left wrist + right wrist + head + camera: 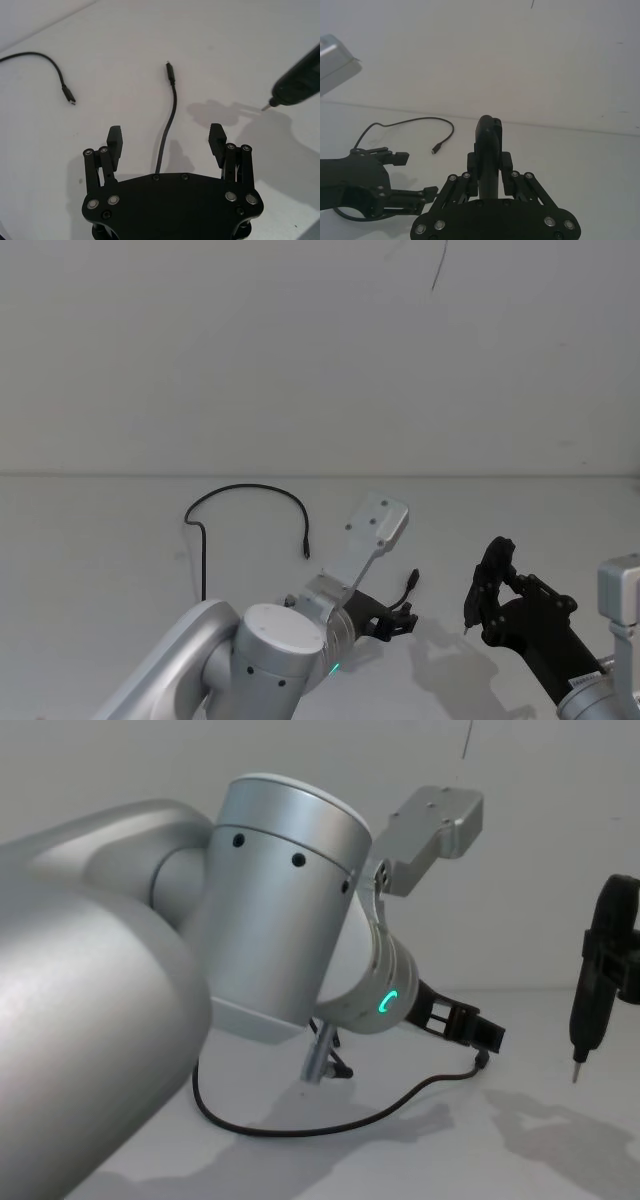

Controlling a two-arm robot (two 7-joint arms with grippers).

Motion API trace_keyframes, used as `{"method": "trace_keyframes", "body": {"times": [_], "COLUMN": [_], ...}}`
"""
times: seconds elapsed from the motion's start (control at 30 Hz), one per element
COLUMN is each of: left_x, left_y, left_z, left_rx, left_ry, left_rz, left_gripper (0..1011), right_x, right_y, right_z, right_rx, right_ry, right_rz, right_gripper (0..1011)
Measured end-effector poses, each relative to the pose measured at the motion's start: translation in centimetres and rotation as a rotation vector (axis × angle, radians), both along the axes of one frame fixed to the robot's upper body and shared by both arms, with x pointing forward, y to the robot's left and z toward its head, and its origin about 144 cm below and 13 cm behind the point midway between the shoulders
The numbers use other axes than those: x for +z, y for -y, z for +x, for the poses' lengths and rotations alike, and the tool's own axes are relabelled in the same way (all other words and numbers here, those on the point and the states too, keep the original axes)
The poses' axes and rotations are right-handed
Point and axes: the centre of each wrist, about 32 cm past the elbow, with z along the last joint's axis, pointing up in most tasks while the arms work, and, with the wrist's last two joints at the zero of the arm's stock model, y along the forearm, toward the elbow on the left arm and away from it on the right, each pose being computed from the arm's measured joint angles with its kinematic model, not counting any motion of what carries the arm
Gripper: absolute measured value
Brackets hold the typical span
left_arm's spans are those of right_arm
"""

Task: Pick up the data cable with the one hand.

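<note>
One black angular left end effector (165, 129) hangs open astride the thin black data cable (173, 107) on the white tabletop (250, 45); closing too high could miss it. The right end effector (490, 160), parked nearby, clenches a dark pointed tool (300, 80).

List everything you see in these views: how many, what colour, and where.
data cable: one, black, looped on the table, one end running between the left gripper's fingers without touching them
tool: one, dark with a pointed metal tip, at the right, tip down near the table
table: one, white, under everything
wall: one, pale, behind the table
left gripper: one, black, open, low over the cable, on a silver arm
right gripper: one, black, shut on the tool
</note>
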Motion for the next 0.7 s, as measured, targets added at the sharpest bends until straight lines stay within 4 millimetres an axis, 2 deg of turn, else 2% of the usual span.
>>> {"method": "trace_keyframes", "body": {"times": [0.7], "left_x": [-1.0], "left_y": [0.7], "left_z": [1.4], "left_rx": [0.074], "left_ry": [-0.096], "left_rz": [0.021], "left_gripper": [1000], "right_x": [0.0], "right_y": [0.0], "right_z": [0.0], "right_rx": [0.000], "right_ry": [0.000], "right_rz": [0.000], "right_gripper": [269]}}
